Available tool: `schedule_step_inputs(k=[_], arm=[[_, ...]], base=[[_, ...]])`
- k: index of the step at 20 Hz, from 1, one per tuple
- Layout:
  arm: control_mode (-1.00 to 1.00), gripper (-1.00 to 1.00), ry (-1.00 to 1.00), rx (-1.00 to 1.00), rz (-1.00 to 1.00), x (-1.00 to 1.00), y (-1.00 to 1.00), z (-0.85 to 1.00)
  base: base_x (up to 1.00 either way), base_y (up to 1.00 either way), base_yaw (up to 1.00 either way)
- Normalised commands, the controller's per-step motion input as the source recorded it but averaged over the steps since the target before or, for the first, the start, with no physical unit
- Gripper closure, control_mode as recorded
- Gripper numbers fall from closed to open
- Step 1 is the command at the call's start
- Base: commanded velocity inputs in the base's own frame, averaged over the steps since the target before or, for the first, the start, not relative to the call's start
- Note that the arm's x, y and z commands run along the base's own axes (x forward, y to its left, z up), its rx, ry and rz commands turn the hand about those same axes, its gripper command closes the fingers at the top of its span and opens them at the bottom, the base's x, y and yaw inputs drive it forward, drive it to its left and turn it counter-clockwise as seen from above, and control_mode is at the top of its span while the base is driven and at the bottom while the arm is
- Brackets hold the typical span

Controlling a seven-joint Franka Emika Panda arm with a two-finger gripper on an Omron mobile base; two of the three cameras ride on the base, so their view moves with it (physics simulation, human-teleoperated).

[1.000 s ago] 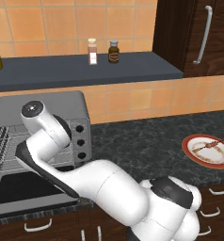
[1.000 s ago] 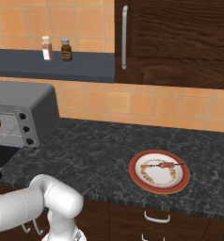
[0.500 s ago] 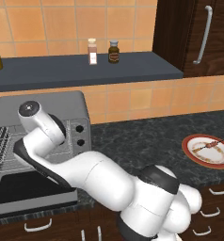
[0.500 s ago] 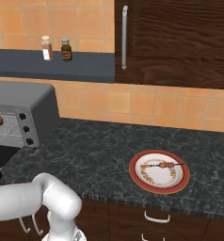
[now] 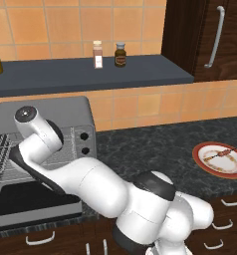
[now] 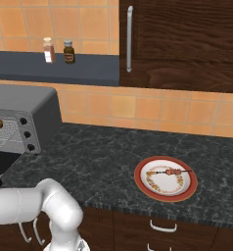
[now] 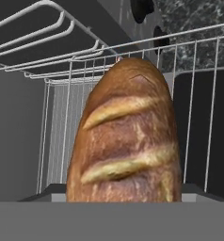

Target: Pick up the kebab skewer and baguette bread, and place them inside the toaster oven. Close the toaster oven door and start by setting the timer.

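Counts: one baguette bread (image 7: 125, 136) held over a wire rack (image 7: 198, 94), one kebab skewer (image 6: 170, 172), pincer grip firmness unclear.

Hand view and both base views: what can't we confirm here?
- Gripper: how firmly it holds the baguette can't be told; the hand view's bottom edge cuts off the loaf's near end.
- Toaster oven interior: the arm hides most of it in the left base view; the right base view's left edge cuts it off.
- Skewer on the plate: too small to tell the chunks apart.
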Motion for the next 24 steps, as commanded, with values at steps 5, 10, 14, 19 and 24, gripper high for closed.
schedule_step_inputs(k=[5, 10, 14, 19, 24], arm=[[-1.0, 1.0, 0.0, 0.0, 0.0, 0.16, 0.06, -0.31], [-1.0, -1.0, 0.0, 0.0, 0.0, 0.0, 0.0, -0.01], [-1.0, -1.0, 0.0, 0.0, 0.0, 0.01, 0.0, 0.0], [-1.0, -1.0, 0.0, 0.0, 0.0, 0.07, 0.0, 0.0], [-1.0, -1.0, 0.0, -0.01, 0.0, -0.4, -0.05, 0.2]], base=[[0.0, 0.0, 0.0], [0.0, 0.0, 0.0], [0.0, 0.0, 0.0], [0.0, 0.0, 0.0], [0.0, 0.0, 0.0]])
